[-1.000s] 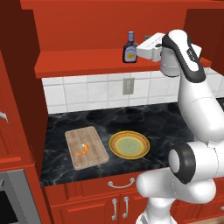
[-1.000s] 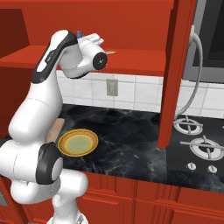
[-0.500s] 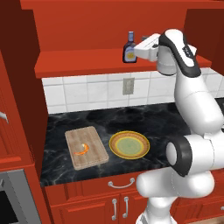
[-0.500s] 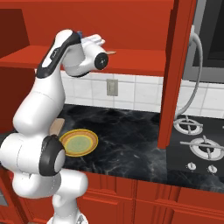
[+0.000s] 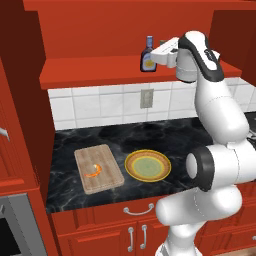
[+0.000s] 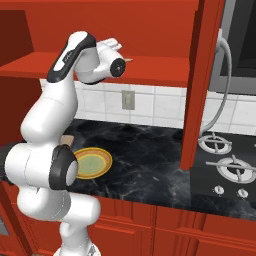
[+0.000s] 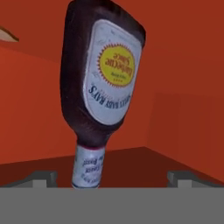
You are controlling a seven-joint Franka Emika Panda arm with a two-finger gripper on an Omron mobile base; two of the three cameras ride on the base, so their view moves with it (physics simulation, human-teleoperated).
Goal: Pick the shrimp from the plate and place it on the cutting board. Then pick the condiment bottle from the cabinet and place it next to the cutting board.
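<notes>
The condiment bottle point(image 5: 147, 54), dark with a pale label and a yellow round mark, stands on the red cabinet shelf point(image 5: 95, 72). My gripper point(image 5: 156, 53) is level with it, just to its right, and open. In the hand view the bottle point(image 7: 103, 78) looks inverted and large, its cap between my two fingertips point(image 7: 43, 177), with my gripper point(image 7: 113, 178) not touching it. The shrimp point(image 5: 94, 171) lies on the cutting board point(image 5: 105, 182). Right of the board sits the bare plate point(image 5: 129, 165), which also shows past the arm in the right base view point(image 6: 100, 167).
A small flat tan thing point(image 7: 8, 34) lies on the shelf beside the bottle. A tall red cabinet panel point(image 6: 195, 100) splits the counter from the stove burners point(image 6: 225, 160). White tiles with a wall outlet point(image 5: 146, 98) back the black counter point(image 5: 185, 135).
The hand has reached further left into the shelf recess, so the open fingers now stand on either side of the bottle's cap. Shrimp, board and plate have not moved.
</notes>
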